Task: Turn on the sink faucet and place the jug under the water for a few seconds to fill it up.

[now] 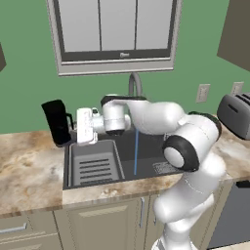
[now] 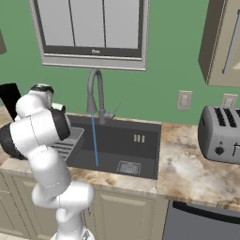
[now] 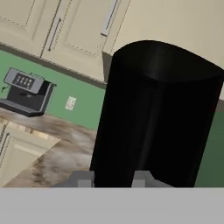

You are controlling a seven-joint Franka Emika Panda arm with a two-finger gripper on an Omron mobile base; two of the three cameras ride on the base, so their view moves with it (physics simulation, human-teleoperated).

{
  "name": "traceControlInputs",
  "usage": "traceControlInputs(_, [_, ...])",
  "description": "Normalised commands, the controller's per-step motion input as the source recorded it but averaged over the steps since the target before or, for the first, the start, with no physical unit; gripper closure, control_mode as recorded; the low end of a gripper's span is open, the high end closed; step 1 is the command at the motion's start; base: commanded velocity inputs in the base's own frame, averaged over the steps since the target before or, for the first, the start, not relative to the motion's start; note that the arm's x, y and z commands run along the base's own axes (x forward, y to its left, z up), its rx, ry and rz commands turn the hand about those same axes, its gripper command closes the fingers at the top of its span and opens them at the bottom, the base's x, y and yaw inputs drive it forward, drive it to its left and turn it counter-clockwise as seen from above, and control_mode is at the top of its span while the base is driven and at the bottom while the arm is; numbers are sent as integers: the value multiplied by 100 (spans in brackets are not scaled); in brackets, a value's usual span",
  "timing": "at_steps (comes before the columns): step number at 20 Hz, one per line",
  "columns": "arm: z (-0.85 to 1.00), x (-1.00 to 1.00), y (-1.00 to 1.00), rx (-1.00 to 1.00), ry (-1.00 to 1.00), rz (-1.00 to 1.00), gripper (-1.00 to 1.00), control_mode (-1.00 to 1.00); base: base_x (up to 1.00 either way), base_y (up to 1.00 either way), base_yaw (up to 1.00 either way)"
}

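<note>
Gripper (image 1: 73, 128), at the end of the white arm, reached sideways to the small black cylindrical jug (image 1: 57, 121) in the left base view, and its tip met the loop handle on the jug's near side. Beside the hand and below it lay the wide dark grey rectangular sink (image 1: 146, 163) with its lighter ribbed tray insert (image 1: 94, 166). Behind the arm rose the tall slim grey gooseneck faucet (image 1: 135, 84), and the thin blue stream of water (image 1: 136, 152) already fell from it into the basin, well to the side of the jug. The jug was held tilted above the mottled beige stone counter (image 1: 29, 168), just outside the sink's edge.

From the right base view the arm's own bulk covered the hand; a corner of the jug (image 2: 10, 97) showed beyond it, with the faucet (image 2: 95, 91), the water (image 2: 94, 140) and the sink (image 2: 140, 154) off to the other side.

Looking along the fingers (image 3: 82, 178) in the hand view, the jug's dark wall (image 3: 153, 113) stood right in front, and the two tips sat close together at its base, seemingly clamped on the handle, though the handle itself was not visible there.

The jug looked rigid, smooth and light while empty; it would likely grow heavier once filled, so a firm hold on the handle seemed the sensible grip, to bring it upright.
</note>
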Motion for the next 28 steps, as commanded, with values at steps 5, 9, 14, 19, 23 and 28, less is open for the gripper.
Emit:
traceControlInputs(5, [91,-29,-50,3,0,-7,100,-100,0,0,0])
traceControlInputs(9, [89,-24,-46,2,0,-6,100,-100,0,0,0])
traceControlInputs(14, [55,-31,-54,2,0,-4,100,-100,0,0,0])
traceControlInputs(19, [23,-55,-67,3,1,0,100,-100,0,0,0])
traceControlInputs(23, [0,-67,-85,7,3,0,100,-100,0,0,0])
traceControlInputs(28, [0,-66,-84,6,6,0,100,-100,0,0,0])
